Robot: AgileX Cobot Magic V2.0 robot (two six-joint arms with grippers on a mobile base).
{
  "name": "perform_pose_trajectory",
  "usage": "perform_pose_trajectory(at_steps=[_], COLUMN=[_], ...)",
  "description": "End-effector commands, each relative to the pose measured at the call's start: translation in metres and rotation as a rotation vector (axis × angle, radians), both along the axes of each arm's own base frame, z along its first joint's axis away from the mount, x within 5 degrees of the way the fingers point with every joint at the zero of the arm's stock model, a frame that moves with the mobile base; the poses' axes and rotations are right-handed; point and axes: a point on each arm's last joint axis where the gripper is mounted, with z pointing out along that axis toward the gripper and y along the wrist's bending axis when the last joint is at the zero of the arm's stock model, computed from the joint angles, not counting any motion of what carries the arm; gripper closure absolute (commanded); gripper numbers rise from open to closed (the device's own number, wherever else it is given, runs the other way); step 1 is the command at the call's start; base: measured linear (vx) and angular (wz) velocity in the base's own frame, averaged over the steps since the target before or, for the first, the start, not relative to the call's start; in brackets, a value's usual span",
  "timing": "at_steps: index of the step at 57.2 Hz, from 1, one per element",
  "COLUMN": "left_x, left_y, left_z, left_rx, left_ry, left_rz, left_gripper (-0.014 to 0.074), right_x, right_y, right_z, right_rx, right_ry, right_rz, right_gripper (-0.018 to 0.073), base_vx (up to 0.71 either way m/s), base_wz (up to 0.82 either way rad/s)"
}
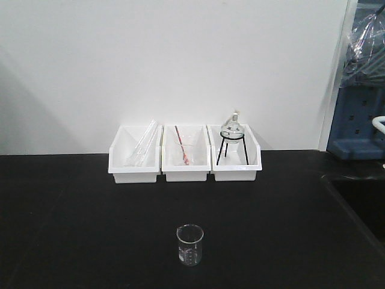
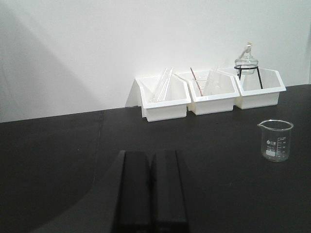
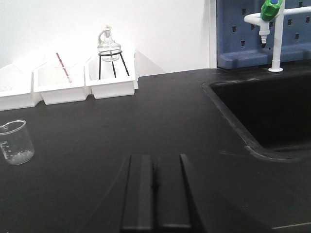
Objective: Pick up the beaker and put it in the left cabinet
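Observation:
The clear glass beaker (image 1: 190, 244) stands upright and empty on the black bench, in front of the middle white bin. It also shows in the left wrist view (image 2: 276, 140) at the right and in the right wrist view (image 3: 15, 142) at the far left. My left gripper (image 2: 151, 158) is shut and empty, low over the bench, well left of the beaker. My right gripper (image 3: 155, 160) is shut and empty, well right of the beaker. Neither gripper shows in the front view. The left cabinet is out of view.
Three white bins (image 1: 184, 154) stand against the wall: long glass tubes (image 1: 142, 144) in the left one, a red-tipped rod (image 1: 181, 146) in the middle, a round flask on a black tripod (image 1: 232, 138) in the right. A black sink (image 3: 272, 109) and a white tap (image 3: 274, 29) lie right.

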Motion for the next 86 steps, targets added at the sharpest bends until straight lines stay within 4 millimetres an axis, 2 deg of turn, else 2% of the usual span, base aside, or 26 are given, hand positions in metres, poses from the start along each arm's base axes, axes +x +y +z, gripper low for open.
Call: perform_pose_trajectory(at_steps=[1,57,68,77,86], left_x=[-0.002,-0.002,-0.002,-0.002,-0.002], left_y=[0.0,0.0,0.0,0.0,0.0], left_z=[0.003,0.003,0.003,0.003,0.003], left_rx=[-0.022,-0.022,-0.022,-0.022,-0.022], left_ry=[-0.085,-0.086,-0.086,-0.086,-0.086], left_rz=[-0.001,-0.001,-0.001,-0.001,-0.001], left_gripper=[0.0595,0.0595,0.0595,0.0595,0.0595], right_x=[-0.001,-0.001,-0.002,-0.008,-0.009], right_y=[0.001,0.001,0.002,0.003,0.002], right_z=[0.006,0.008,0.022,0.041,0.061], right_rx=[-0.01,-0.014,-0.014,-0.005,0.035], right_ry=[-0.093,-0.116,-0.269,-0.471,-0.51], right_rz=[0.007,0.009,0.021,0.035,0.031], right_gripper=[0.0565,0.0565,0.0565,0.0565,0.056], base_vx=[0.0,0.0,0.0,0.0,0.0], base_wz=[0.0,0.0,0.0,0.0,0.0])
